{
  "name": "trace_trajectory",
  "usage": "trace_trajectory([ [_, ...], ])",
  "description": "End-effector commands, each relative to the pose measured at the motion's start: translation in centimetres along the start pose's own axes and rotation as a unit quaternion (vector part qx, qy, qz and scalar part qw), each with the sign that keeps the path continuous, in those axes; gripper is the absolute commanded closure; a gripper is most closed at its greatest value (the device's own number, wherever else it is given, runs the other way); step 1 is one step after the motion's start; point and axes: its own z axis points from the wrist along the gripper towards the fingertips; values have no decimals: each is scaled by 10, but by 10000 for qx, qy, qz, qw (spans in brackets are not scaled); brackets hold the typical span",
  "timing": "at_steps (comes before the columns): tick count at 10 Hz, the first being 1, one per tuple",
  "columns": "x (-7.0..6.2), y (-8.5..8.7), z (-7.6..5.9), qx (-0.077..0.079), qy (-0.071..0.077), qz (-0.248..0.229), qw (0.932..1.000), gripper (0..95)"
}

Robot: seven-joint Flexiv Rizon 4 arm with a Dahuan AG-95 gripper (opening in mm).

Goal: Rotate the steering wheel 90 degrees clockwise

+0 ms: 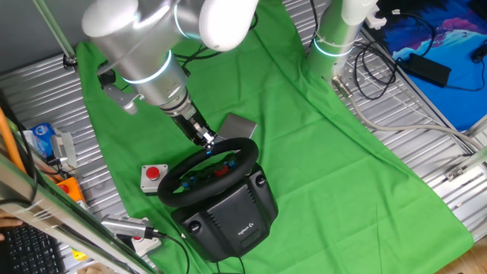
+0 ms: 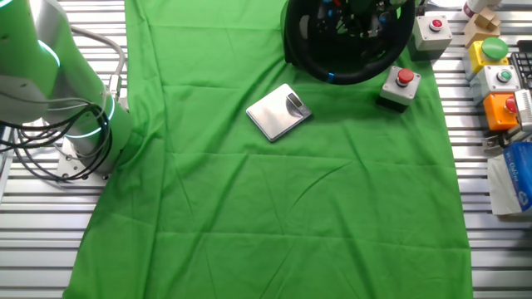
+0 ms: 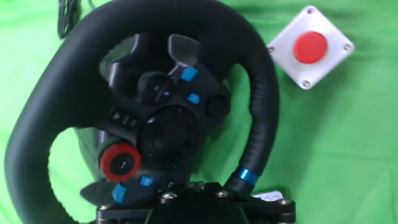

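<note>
A black steering wheel (image 1: 207, 172), mounted on a bulky black base (image 1: 232, 217), sits on a green cloth (image 1: 319, 175) spread over a metal table. A silver robot arm (image 1: 144, 65) reaches down from the upper left, and its claw (image 1: 207, 141) meets the far top edge of the wheel rim, next to a thin blue band on the rim (image 3: 246, 176). Seen from the hand camera, the rim fills most of the picture, with a red dial and blue buttons on its hub, and the banded part of the rim runs right down to the claw's body at the bottom edge. The fingers themselves are hidden in this view, but the claw is closed; whether it is gripping the rim cannot be told. A small grey box with a red push button (image 1: 153, 177) lies on the cloth just beside the wheel, and a flat silver plate (image 2: 278, 112) lies nearby.
</note>
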Motion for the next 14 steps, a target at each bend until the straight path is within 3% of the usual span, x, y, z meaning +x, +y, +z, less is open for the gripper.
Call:
trace_trajectory([
  [1,1,0,0,143,126,-207,9996,950],
  [2,5,-3,2,391,216,-464,9979,950],
  [5,20,-43,3,603,236,-944,9934,950],
  [6,22,-55,2,641,253,-1031,9923,950],
  [7,28,-85,2,687,266,-1222,9898,950],
  [9,35,-117,7,712,262,-1493,9859,950],
  [12,43,-146,12,707,270,-1778,9811,950],
  [14,45,-151,11,705,297,-1818,9804,950],
])
